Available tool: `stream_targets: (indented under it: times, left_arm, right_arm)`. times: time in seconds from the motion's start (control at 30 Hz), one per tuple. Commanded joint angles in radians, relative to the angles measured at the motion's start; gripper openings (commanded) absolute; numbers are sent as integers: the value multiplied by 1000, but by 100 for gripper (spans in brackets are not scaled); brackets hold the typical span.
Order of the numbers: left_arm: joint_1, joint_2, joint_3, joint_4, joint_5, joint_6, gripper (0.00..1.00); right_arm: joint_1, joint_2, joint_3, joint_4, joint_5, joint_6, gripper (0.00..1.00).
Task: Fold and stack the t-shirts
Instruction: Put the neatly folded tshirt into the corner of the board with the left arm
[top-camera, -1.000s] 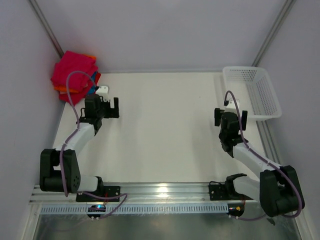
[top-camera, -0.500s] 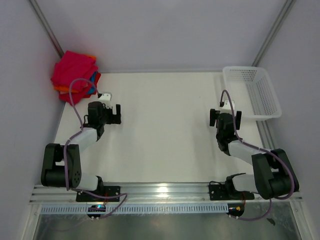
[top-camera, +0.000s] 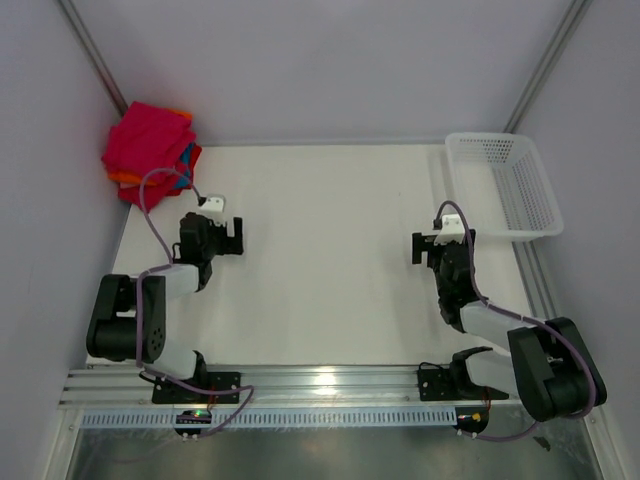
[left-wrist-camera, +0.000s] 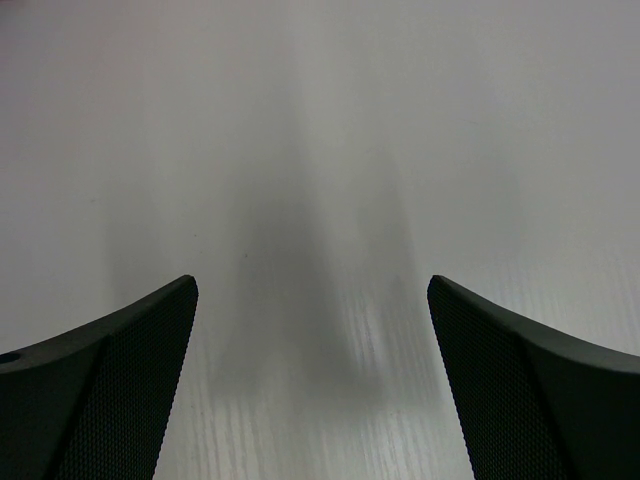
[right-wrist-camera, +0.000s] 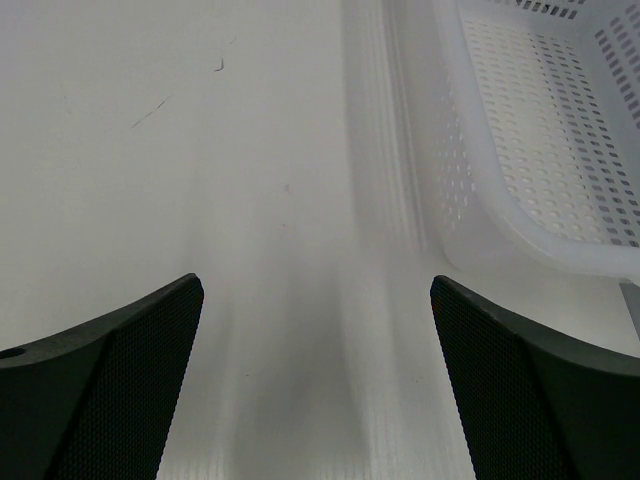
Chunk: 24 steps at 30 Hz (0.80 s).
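Showing t-shirts (top-camera: 150, 150) heaped, lower ones mostly hidden | basket (right-wrist-camera: 545, 140) cropped

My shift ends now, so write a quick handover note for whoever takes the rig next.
Left gripper: open, empty, over the table.
Right gripper: open, empty, near the basket.
T-shirts: one heap at the far-left corner, crimson on top, orange and blue beneath.
Done: cannot tell if any are folded.
To do: likely pull one out, spread, fold, stack.
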Motion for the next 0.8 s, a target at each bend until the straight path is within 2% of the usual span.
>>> stream_targets:
  times: [0.0, 0.13, 0.4, 0.47, 0.5, 0.57, 0.77]
  left_arm:
    - [1, -51, -75, 183, -43, 0, 99]
    - [1, -113, -173, 315, -61, -15, 99]
    - [1, -140, -206, 360, -153, -47, 99]
    - [1, -139, -203, 362, -161, -53, 99]
    - [1, -137, -203, 360, -161, -53, 99]
    - [1, -137, -201, 358, -158, -55, 99]
    - [1, -111, -212, 401, -139, -50, 99]
  right_arm:
    - [7, -35, -23, 144, -65, -6, 99]
    - [7, -70, -63, 179, -73, 0, 100]
    - [4, -90, -94, 224, -128, -52, 99]
    - [4, -71, -156, 421, -131, -128, 99]
    - [4, -78, -163, 438, -104, -122, 99]
    - [-4, -109, -147, 370, -111, -106, 99]
    - [-6, -60, -169, 408, -160, -116, 99]
